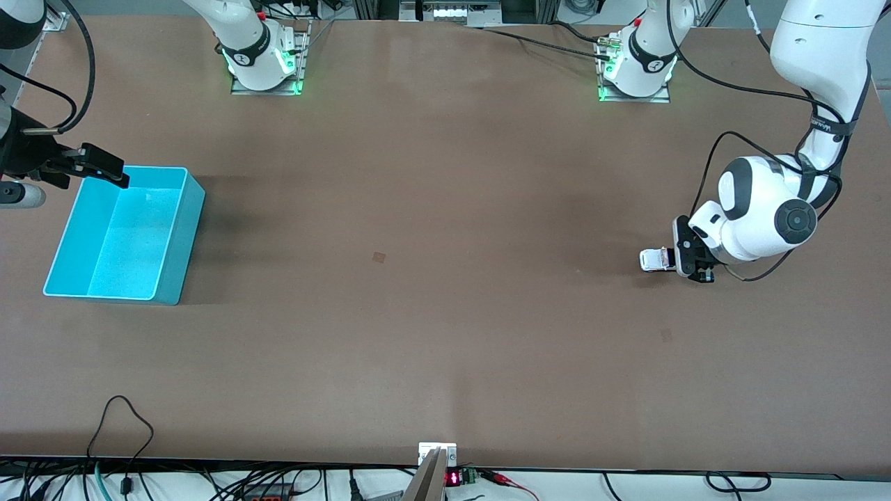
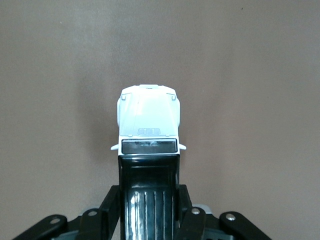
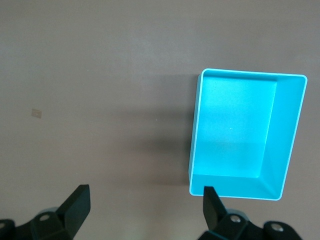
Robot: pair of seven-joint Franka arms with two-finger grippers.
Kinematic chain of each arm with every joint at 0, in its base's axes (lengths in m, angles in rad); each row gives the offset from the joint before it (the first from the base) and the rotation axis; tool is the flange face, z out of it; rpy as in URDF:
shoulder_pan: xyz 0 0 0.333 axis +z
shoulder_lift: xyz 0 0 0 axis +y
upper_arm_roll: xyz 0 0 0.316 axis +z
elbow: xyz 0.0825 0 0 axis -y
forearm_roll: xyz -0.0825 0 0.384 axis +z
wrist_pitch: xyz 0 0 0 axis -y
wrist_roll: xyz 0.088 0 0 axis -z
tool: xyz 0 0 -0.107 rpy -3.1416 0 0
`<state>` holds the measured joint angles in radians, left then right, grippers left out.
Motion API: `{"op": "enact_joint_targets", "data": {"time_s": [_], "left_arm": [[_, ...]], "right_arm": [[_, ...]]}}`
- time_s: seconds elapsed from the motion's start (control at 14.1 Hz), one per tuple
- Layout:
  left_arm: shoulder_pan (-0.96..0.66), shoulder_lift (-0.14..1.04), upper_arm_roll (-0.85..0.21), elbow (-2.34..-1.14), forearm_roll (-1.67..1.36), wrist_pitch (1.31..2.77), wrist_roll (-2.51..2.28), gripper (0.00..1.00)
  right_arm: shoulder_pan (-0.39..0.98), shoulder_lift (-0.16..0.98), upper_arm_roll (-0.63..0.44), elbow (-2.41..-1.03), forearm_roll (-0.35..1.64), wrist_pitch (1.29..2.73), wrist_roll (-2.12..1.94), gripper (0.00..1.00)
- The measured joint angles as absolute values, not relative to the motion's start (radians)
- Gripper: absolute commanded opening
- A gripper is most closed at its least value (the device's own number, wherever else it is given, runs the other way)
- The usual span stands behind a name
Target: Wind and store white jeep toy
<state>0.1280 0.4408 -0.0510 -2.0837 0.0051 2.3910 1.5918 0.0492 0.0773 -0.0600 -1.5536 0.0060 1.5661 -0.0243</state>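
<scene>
The white jeep toy [image 1: 653,259] rests on the brown table toward the left arm's end. My left gripper [image 1: 681,261] is shut on its black rear section, one finger on each side. In the left wrist view the white hood [image 2: 148,117] points away from the gripper [image 2: 149,210], and the black roof fills the space between the fingers [image 2: 111,206]. The turquoise bin [image 1: 182,236] stands at the right arm's end of the table with nothing in it. My right gripper [image 1: 108,168] hangs open over the bin's corner nearest its base; in its wrist view [image 3: 145,200] nothing lies between the fingertips [image 3: 80,196].
A small square mark [image 1: 379,257] lies on the table between the bin and the jeep. Cables [image 1: 125,424] trail over the table's edge nearest the front camera. Both arm bases [image 1: 264,62] stand along the edge farthest from the front camera.
</scene>
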Motion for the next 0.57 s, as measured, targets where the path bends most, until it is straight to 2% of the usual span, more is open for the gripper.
{"op": "enact_joint_targets", "data": {"time_s": [0.57], "left_arm": [[0.189, 0.441, -0.052, -2.084, 0.005, 2.396, 1.625, 0.25]], "right_arm": [[0.049, 0.077, -0.060, -1.554, 0.006, 1.566, -0.024, 1.00]]}}
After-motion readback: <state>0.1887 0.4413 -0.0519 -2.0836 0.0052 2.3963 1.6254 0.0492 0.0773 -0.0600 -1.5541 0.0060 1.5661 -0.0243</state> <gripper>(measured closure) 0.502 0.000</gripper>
